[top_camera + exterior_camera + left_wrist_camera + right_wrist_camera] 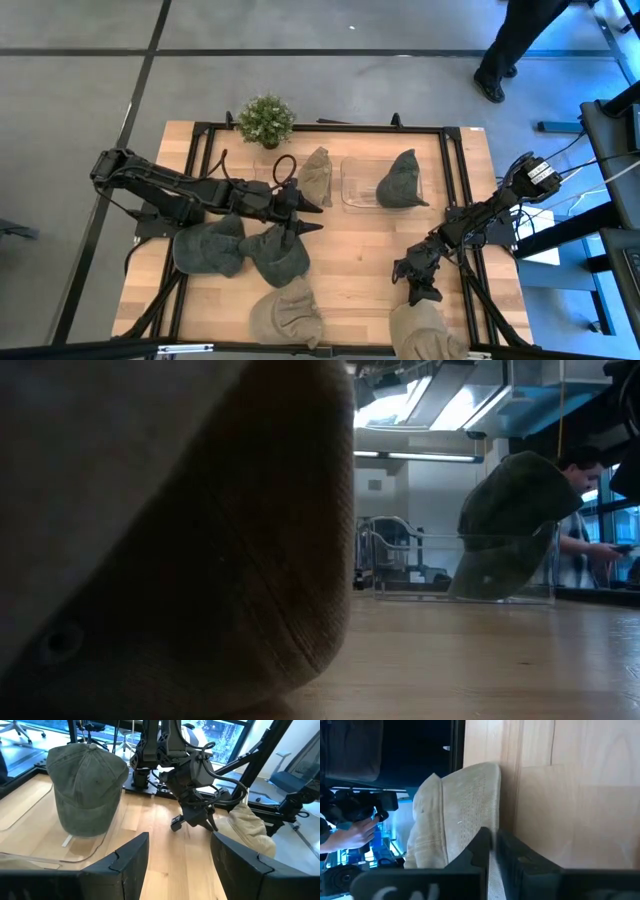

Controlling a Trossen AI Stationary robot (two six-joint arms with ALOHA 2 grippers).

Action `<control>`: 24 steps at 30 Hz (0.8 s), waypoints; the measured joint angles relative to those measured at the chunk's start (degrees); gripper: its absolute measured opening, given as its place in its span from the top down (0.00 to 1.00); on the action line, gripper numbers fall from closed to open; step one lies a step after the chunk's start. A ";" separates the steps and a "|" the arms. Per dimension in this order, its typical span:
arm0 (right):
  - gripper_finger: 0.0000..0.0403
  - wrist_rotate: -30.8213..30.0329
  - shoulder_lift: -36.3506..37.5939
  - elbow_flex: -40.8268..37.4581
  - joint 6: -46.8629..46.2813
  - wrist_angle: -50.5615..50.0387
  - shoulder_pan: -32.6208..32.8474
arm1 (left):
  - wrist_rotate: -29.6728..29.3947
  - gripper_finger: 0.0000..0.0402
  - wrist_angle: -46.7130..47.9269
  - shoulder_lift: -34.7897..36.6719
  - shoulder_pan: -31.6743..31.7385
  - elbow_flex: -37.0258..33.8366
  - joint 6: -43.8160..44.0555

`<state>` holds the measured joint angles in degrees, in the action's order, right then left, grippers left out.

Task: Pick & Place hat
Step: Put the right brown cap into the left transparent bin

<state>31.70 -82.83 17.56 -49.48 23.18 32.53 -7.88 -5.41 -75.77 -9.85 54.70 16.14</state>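
Since the right gripper (417, 291) sits pinched shut at the edge of the beige hat (425, 333) near the table's (350, 260) front edge, I'd check it's actually got fabric before lifting. Left gripper (312, 216) waits half open, holding nothing.

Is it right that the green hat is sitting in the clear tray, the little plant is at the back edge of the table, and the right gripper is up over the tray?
Not quite. The green hat is in the clear tray and the plant is at the back edge, but the right gripper is down at the near edge by a tan hat, as the high view shows.
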 joint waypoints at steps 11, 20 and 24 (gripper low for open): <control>0.97 1.34 -0.10 1.33 -4.27 5.10 0.00 | 0.02 0.49 0.01 0.00 0.00 0.00 -0.45; 0.98 0.10 0.06 7.54 -2.75 4.43 -1.12 | 0.02 0.49 0.02 0.00 0.00 0.00 -1.93; 0.98 -2.45 3.06 10.21 0.48 -0.92 -3.09 | 0.02 0.49 0.02 0.00 0.00 0.00 -1.93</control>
<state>29.25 -79.76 27.77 -49.00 22.26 29.45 -7.86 -5.39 -75.77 -9.85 54.70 14.22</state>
